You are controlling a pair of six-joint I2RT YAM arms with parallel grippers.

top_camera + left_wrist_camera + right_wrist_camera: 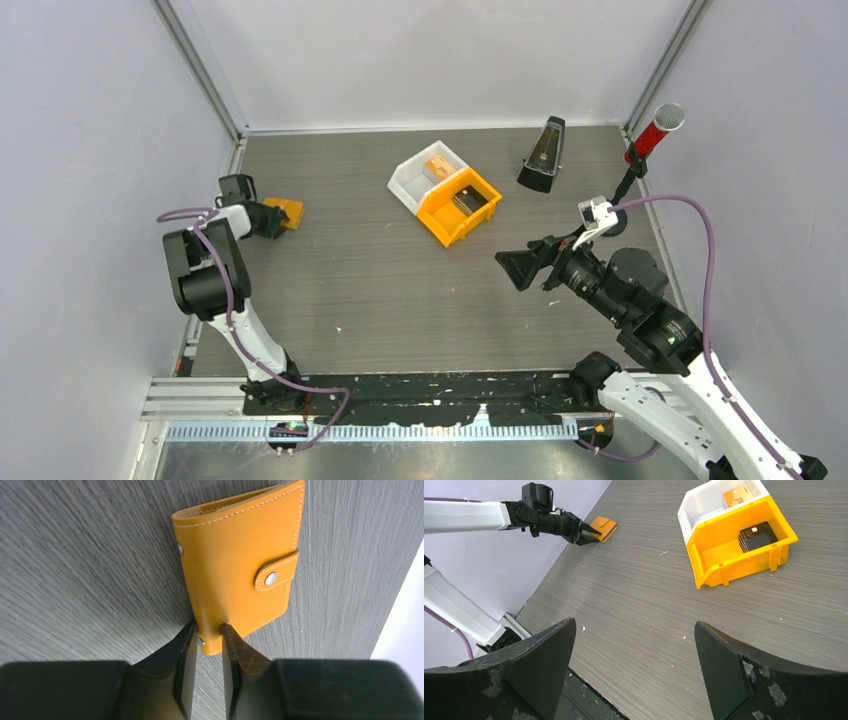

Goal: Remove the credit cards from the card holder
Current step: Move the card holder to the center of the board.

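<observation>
The card holder (235, 565) lies at the far left of the table (400, 290), close to the left wall, folded shut with its small tab (276, 571) snapped down over the front cover. The left gripper (207, 630) reaches out low over the table to the holder's near corner. Its jaws stand narrow, one finger on each side of that corner, and the orange leather fills the gap between them, so it is pinching the holder. The right gripper (634, 625) hangs above the middle right of the table, well apart from the holder, with its jaws spread wide and nothing between them. It points toward the left side of the table. Two bins stand touching each other near the middle of the far half of the table: an orange bin (744, 565) in front and a white bin (704, 500) behind it. A stack of black cards (758, 535) lies in the orange bin. An orange item (738, 495) rests in the white bin. To the right of the bins, near the far wall, stands a metronome (542, 155), and a microphone (655, 128) with a red handle stands in the far right corner.
</observation>
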